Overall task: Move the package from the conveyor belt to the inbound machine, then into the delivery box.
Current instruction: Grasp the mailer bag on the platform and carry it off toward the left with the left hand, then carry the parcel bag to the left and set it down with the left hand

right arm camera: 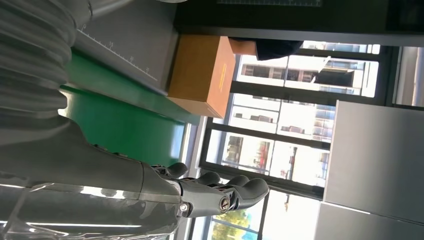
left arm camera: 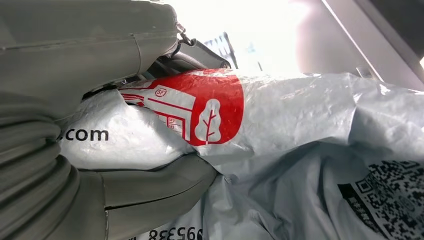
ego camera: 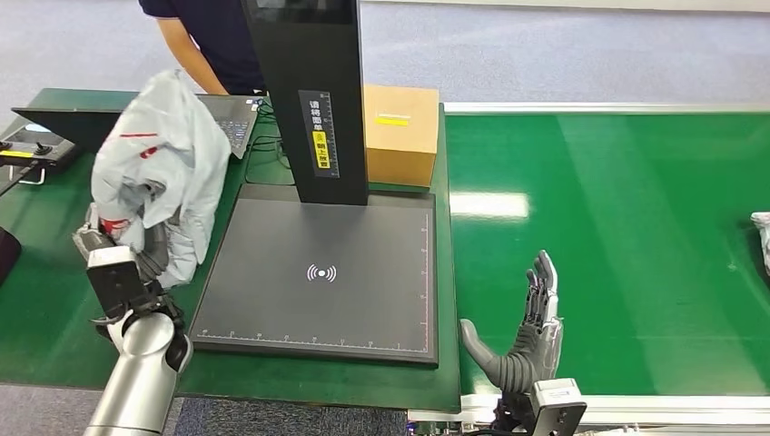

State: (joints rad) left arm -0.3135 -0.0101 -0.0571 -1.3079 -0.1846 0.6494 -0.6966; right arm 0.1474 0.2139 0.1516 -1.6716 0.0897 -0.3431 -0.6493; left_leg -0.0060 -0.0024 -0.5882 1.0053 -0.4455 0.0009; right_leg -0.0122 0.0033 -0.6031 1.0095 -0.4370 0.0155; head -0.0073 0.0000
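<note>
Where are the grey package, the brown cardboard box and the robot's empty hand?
grey package [ego camera: 168, 150]: head view, on its crumpled plastic front.
cardboard box [ego camera: 400, 136]: head view, on its front face.
right hand [ego camera: 527, 341]: head view, on the palm, fingers spread.

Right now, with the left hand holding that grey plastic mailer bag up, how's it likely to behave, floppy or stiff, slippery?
Probably floppy: the grey mailer bag droops and creases around the left hand rather than keeping a shape. Likely light for its size, since it hangs crumpled from one grip. Its film looks glossy in the left wrist view, so it may slip unless the grip bunches it firmly.
</note>
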